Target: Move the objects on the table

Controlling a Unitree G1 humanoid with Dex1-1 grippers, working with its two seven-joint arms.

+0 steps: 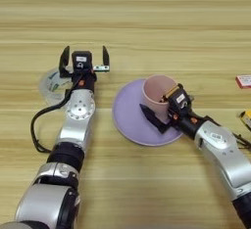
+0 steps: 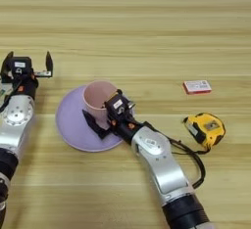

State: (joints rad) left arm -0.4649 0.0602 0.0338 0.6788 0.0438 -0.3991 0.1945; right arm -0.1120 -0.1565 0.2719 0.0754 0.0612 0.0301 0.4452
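Right tool (image 2: 100, 115) opening around the pale pink cup's near wall, one finger inside, one outside low over the lilac plate (image 2: 68, 125); cup standing on that plate. Bare light-wood counter (image 2: 147, 27) wide open beyond. Right of this tool, well apart: yellow-and-black tape measure (image 2: 206, 129), small red-and-white box (image 2: 197, 86). Left tool (image 1: 84, 59) spread wide, empty, partly covering a clear tape roll (image 1: 51, 85).

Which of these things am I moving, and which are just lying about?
Job:
- pink cup, standing on the plate, right pincer at its rim
- yellow-and-black tape measure

Lying about:
- lilac plate
- clear tape roll, beside the open left pincer
- red-and-white card
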